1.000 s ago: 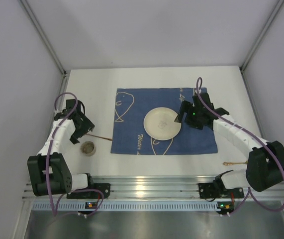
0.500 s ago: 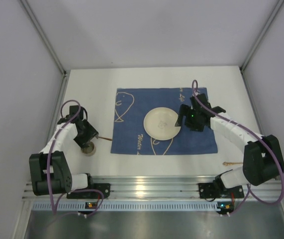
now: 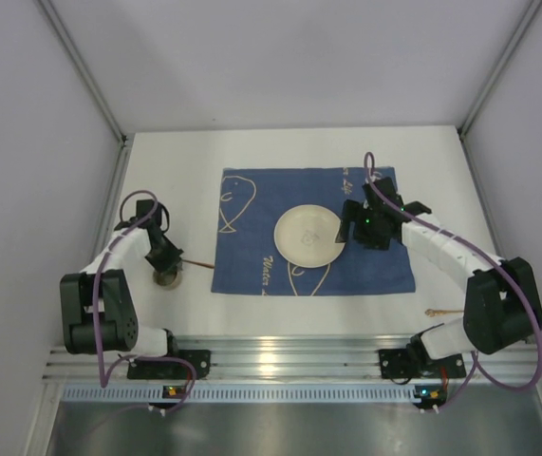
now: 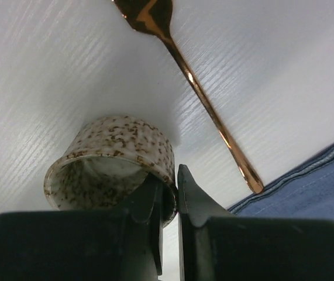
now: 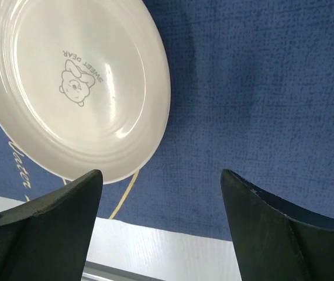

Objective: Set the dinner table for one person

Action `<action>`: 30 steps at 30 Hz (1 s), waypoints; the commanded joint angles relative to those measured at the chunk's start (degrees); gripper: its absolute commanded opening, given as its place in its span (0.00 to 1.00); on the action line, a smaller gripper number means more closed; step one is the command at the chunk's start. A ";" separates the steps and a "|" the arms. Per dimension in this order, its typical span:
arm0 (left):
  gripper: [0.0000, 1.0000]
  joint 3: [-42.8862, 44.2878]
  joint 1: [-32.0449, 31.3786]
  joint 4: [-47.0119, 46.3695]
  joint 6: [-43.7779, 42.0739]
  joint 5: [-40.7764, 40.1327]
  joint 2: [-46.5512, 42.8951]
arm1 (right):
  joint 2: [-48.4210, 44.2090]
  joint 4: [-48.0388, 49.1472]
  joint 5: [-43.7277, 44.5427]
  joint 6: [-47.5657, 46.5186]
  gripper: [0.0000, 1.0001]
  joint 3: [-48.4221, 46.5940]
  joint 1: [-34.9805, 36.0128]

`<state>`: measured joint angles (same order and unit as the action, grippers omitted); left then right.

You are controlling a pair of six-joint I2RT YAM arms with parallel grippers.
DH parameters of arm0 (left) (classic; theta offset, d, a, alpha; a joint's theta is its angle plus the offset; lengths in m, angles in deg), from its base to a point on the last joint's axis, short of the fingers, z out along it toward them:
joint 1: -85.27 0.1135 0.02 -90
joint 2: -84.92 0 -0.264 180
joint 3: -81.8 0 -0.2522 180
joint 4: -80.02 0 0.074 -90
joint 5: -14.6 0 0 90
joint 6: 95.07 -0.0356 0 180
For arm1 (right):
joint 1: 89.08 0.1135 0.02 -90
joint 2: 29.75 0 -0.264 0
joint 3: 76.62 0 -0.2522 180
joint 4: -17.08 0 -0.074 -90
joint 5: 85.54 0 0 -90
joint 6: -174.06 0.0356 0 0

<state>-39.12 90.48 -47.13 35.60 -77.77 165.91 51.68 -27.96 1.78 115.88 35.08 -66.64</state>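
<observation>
Left gripper (image 4: 169, 190): jaws clamping on the rim of the speckled cup (image 4: 111, 149)
Right gripper (image 5: 161, 175): jaws standing wide apart, hovering beside the plate (image 5: 79, 88)

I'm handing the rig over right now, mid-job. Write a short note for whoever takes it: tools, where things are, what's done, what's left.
Tools: the left tool is shut on the wall of the speckled cup, left of the placemat. The right tool is open and empty, over the placemat just right of the plate.
Done: the plate sits on the placemat.
Left: place the cup. A gold utensil lies on the table beside the cup, and a second gold utensil lies by the right arm's base. Both are off the placemat.
</observation>
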 commanded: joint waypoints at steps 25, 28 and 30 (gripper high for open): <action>0.00 19.01 -11.27 -36.87 51.79 39.63 4.87 | 17.35 7.73 -10.05 -8.52 0.91 -39.41 20.01; 0.00 19.46 -12.86 -38.56 53.99 41.66 5.76 | 19.64 8.43 -11.20 -7.73 0.92 -41.16 19.93; 0.00 19.28 -13.91 -38.56 54.08 40.96 5.14 | 20.78 8.87 -11.91 -6.86 0.92 -42.13 19.93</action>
<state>-22.24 77.89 -79.22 82.92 -41.19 171.73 72.14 -23.33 -7.22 107.77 -2.78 -47.19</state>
